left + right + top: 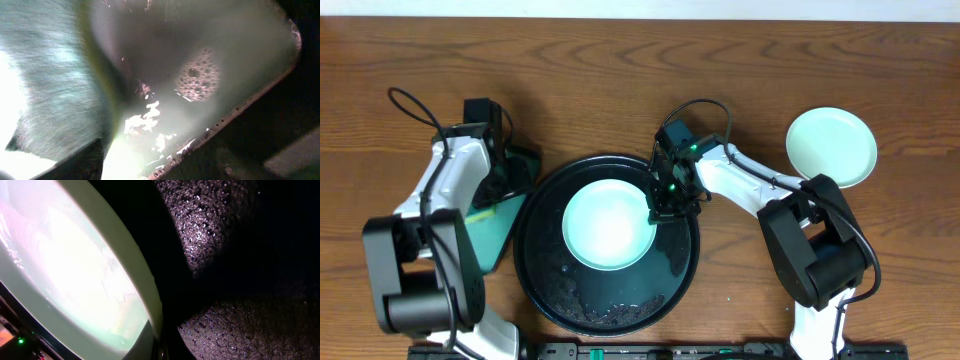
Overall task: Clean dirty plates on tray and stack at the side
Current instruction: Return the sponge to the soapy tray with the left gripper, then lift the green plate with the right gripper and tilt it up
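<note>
- Two arms reach in. At mid-left the left gripper hangs over a rectangular teal tray; I cannot tell its finger spread.
- At centre, the glossy round black tray, speckled wet, holds a smooth mint plate.
- At that plate's right rim is the right gripper, its finger state unclear.
- At upper right, a second mint plate lies on the wood table.

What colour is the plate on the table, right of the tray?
The plate is pale mint green; the overhead view shows it best.

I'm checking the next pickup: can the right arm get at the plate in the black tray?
Probably yes: the right gripper sits at the right rim of the plate in the black tray, with nothing between them.
</note>
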Motion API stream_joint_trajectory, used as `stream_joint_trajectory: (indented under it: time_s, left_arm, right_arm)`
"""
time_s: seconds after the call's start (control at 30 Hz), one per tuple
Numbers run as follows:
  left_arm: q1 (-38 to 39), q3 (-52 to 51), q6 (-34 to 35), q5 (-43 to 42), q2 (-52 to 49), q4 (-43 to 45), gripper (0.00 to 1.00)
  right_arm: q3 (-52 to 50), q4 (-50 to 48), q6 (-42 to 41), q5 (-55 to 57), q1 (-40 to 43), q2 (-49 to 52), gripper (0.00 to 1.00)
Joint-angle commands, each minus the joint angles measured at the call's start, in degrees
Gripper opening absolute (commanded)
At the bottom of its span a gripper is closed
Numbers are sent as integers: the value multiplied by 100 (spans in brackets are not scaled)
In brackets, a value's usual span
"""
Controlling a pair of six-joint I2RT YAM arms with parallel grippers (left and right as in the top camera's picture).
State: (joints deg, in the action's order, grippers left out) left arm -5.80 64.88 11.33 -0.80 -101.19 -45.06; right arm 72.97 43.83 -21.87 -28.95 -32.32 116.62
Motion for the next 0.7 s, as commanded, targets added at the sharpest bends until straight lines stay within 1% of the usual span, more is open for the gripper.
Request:
stream_joint_trajectory:
  time_s: [0.0, 0.13, 0.17, 0.4, 0.5, 0.67]
  left_arm:
    - [74, 109, -46, -302, 433, -92, 77]
    - [74, 264, 164, -284, 1019, -232, 78]
    - [74, 372, 297, -282, 1357, -380, 78]
    - [74, 490, 1016, -289, 2608, -1106, 79]
    - [74, 490, 1069, -376, 3005, -1399, 79]
    - [74, 490, 1067, -439, 3447, -1709, 79]
  right_arm:
    - [-197, 52, 138, 295, -24, 210, 1]
    - [-168, 83, 144, 291, -24, 210, 1]
    - [-151, 87, 238, 216, -24, 210, 1]
    - [201, 424, 437, -175, -9, 94, 2]
    - [398, 702, 466, -214, 15, -55, 2]
    - [579, 898, 658, -640, 87, -448, 2]
